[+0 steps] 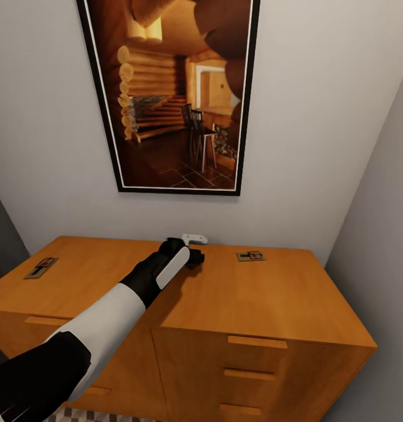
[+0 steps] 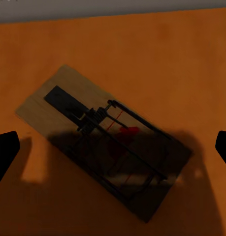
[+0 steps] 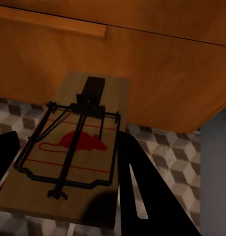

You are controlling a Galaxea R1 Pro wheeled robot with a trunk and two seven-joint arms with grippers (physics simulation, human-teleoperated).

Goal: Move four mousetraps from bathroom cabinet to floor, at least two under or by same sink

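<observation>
At the far left of the head view, near the left edge of the low orange-wood cabinet (image 1: 236, 305), a small flat tan-wood mousetrap with dark metal parts (image 1: 41, 267) lies on the top, well apart from the arm. Moving right, the black-and-white left arm reaches from the lower left of the frame up to the middle of the cabinet top, where the left gripper (image 1: 193, 253) hangs near the back wall under a large black-framed picture of a log-cabin interior (image 1: 172, 94). In the left wrist view a second tan-wood mousetrap (image 2: 100, 140) lies flat on the orange top directly below that gripper (image 2: 113, 150), its long axis running diagonally from the upper left to the lower right of the frame; the two dark fingertips (image 2: 4, 152) show at the frame's left and right edges, spread wide and touching nothing. The board sits between them but skewed to the line they close along, so I judge the wrist needs turning before a clean pinch across the narrow sides. Further right in the head view a third mousetrap (image 1: 250, 256) rests on the top, just beside the left gripper. In the right wrist view the right gripper (image 3: 63, 162) is clamped on a fourth mousetrap with a red mouse print (image 3: 71, 147), held beside the cabinet front above the cube-patterned tile floor (image 3: 167, 147).
</observation>
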